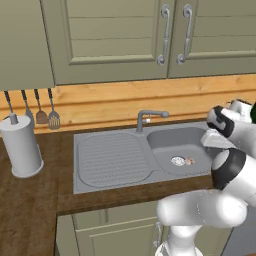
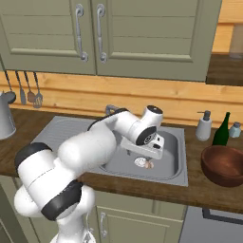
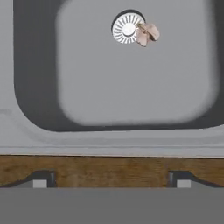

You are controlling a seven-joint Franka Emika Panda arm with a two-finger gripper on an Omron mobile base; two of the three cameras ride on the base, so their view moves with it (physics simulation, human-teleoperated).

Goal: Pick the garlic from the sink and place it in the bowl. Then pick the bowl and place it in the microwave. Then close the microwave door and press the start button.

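Garlic (image 3: 147,34) on basin floor of sink (image 3: 109,135), touching drain (image 3: 127,29) rim. Fingers (image 3: 111,179) spread wide, empty — poised above near sink edge and wooden table (image 3: 109,168). Bowl (image 2: 223,165) on table right of sink.

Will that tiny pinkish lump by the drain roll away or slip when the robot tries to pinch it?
The tiny pale pinkish-tan garlic looks lumpy rather than round, so it probably wobbles more than rolls. It lies beside the round silver drain on the smooth grey metal sink floor, so a nudge might make it slide. Being so small, it is likely light and easy to miss.
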